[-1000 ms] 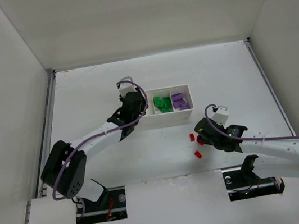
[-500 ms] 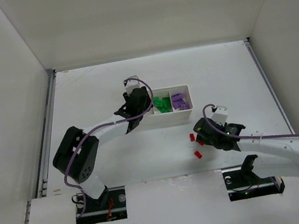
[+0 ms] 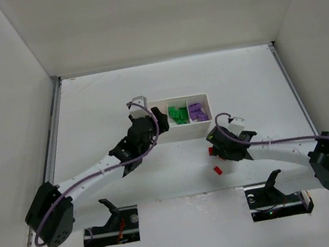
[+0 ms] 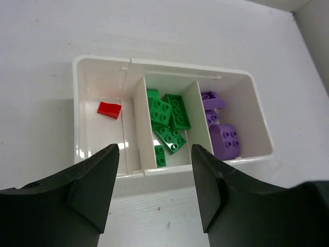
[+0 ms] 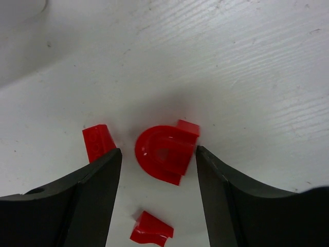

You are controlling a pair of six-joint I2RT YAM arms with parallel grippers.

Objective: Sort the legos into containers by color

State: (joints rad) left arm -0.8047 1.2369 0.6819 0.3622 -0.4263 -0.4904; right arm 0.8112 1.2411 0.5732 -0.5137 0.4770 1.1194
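The containers are one white three-part tray (image 4: 169, 170) (image 3: 185, 134). Its left compartment holds one red lego (image 4: 109, 109), the middle one green legos (image 4: 169, 121) and the right one purple legos (image 4: 222, 135). My left gripper (image 4: 154, 188) (image 3: 159, 122) hangs open and holds nothing, just in front of the tray's near wall. My right gripper (image 5: 158, 154) (image 3: 214, 147) is open over the table, its fingers on either side of a rounded red lego (image 5: 169, 146). A red brick (image 5: 96, 140) lies by the left finger. A small red piece (image 5: 151, 230) (image 3: 218, 169) lies nearer the wrist.
White walls stand round the table on the left, back and right. A metal rail (image 3: 53, 135) runs along the left edge. Both arms stretch from their bases at the near edge toward the tray.
The left gripper has opened and drawn back from the tray's left end. The right gripper has opened wider over the red legos.
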